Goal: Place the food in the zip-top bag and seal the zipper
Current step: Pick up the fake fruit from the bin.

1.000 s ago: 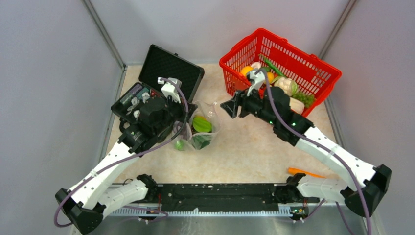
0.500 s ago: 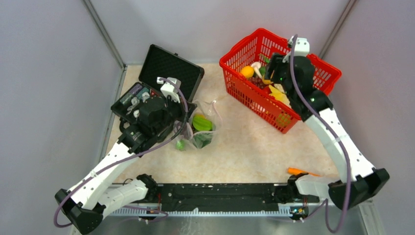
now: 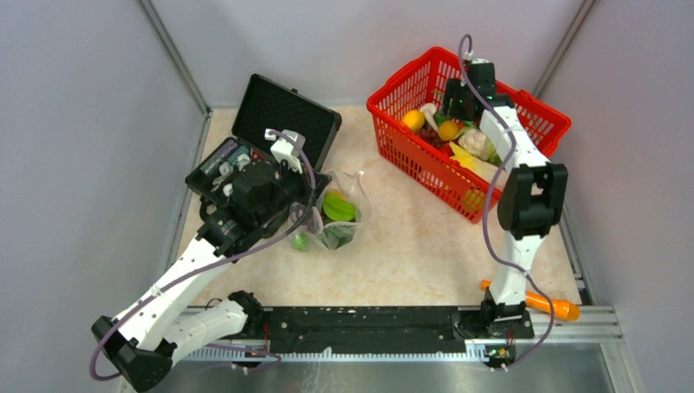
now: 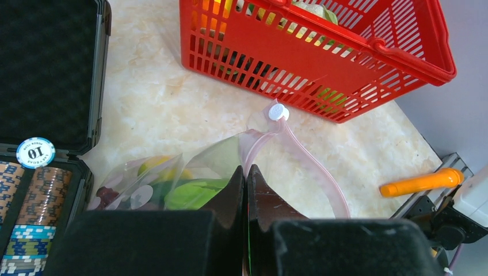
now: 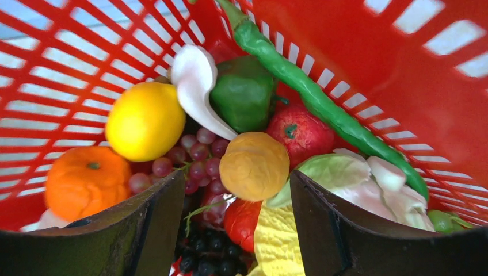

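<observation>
The left gripper (image 4: 247,181) pinches the zip-top bag (image 4: 210,164) at its mouth edge, fingers pressed together. The right gripper (image 5: 236,183) hangs spread over the red basket (image 5: 357,52), with food (image 5: 254,165) directly beneath its fingertips.

zip-top bag (image 3: 350,192): clear, slumped, 9 o'clock of centre | zipper (image 4: 313,169): pink, unsealed | food (image 5: 145,119): some bagged, rest heaped 1 o'clock

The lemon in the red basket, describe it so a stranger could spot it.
Look in the red mesh basket at the table's far right. Inside, a bright yellow lemon lies beside a curved white piece. It alone is smooth and yellow, unlike the orange tangerine and wrinkled tan ball nearby.
</observation>
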Tool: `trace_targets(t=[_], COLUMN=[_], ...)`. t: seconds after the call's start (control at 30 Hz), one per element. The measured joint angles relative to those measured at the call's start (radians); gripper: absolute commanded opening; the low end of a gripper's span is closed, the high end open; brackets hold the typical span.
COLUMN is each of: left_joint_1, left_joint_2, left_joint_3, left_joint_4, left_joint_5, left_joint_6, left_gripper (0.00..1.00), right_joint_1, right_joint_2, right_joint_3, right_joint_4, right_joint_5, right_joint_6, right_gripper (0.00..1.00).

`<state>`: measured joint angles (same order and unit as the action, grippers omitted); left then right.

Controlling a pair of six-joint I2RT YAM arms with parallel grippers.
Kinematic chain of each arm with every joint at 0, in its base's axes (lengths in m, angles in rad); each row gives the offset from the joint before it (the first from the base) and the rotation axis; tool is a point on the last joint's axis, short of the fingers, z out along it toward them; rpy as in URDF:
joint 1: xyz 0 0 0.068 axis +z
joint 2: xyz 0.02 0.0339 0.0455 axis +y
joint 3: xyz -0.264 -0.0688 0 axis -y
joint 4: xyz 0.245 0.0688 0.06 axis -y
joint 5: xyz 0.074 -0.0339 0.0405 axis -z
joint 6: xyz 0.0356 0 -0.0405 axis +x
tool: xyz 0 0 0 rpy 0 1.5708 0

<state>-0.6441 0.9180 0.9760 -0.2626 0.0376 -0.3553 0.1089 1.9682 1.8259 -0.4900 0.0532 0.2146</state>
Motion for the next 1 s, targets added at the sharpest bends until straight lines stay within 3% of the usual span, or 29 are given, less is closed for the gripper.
trace_targets(t=[0.4, 0.57, 0.77, 0.87, 1.0], left_joint_1=[0.000, 0.000, 0.000, 0.000, 0.000], left_joint_2=[-0.019, -0.026, -0.033, -0.032, -0.031], left_joint_3=[0.000, 0.000, 0.000, 0.000, 0.000], left_joint_4=[-0.030, -0.037, -0.041, -0.045, -0.045], left_joint_5=[0.011, 0.011, 0.006, 0.003, 0.004], left_joint_6=[0.015, 0.014, 0.014, 0.014, 0.014], left_gripper=[0.00, 0.00, 0.00, 0.00, 0.00], right_joint_1=[0.000, 0.000, 0.009, 0.013, 0.013], right_joint_2=[0.247, 0.334, 0.350, 0.319, 0.302], right_joint_3=[0.197, 0.296, 0.307, 0.258, 0.235], right_joint_4=[-0.129, -0.177, -0.193, -0.175, -0.197], right_joint_5=[0.001, 0.005, 0.024, 0.029, 0.028], right_joint_6=[-0.038, -0.070, -0.086, -0.100, -0.117], right_gripper=[0.67, 0.63, 0.68, 0.60, 0.28])
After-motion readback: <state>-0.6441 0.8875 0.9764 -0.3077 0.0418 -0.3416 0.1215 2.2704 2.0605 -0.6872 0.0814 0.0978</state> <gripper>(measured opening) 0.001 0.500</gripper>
